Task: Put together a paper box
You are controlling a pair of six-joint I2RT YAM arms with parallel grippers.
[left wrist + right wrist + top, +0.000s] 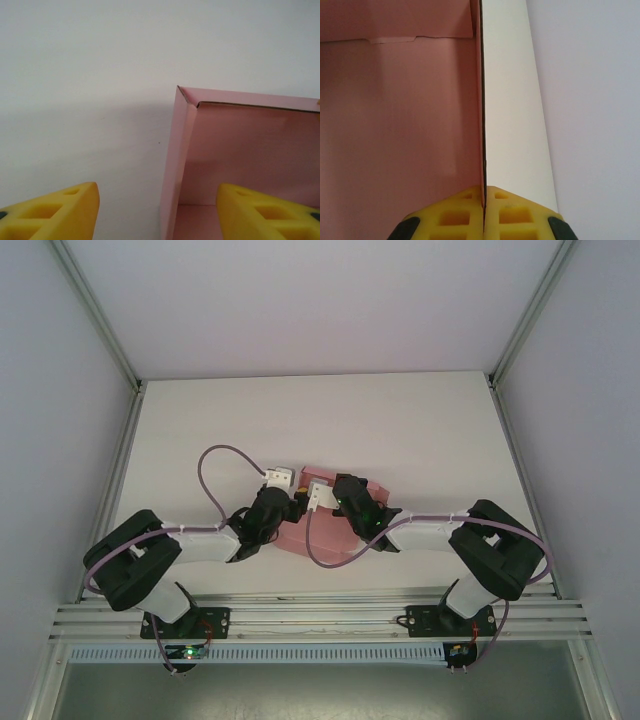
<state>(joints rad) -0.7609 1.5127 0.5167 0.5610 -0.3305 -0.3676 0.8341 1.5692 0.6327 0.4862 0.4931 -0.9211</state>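
The right fingers (460, 217) are pressed together on a thin upright wall of the paper box (395, 125). The wall's edge runs as a dark line straight up from the seam between the two yellow pads. To the left of that wall is the pink inside of the box, with a second wall crossing the top of the right wrist view. To its right is a strip of white tabletop (512, 100). The left fingers (55, 212) are spread wide and hold nothing. One yellow tip is over bare tabletop (90, 75) outside the box, and the other is inside, above the pink floor. The box's (240, 145) side wall stands between them, touching neither as far as can be seen. That wall meets the far wall at a folded corner, where a dark card edge shows along the top. From the top external camera, both wrists meet over the box (335, 530), which sits on the tabletop (420, 430) near the middle and a little toward the arms. Pink card shows above, below and between the two black wrists. A purple cable (205, 475) loops out from the left arm, and another curves across the box's near side.
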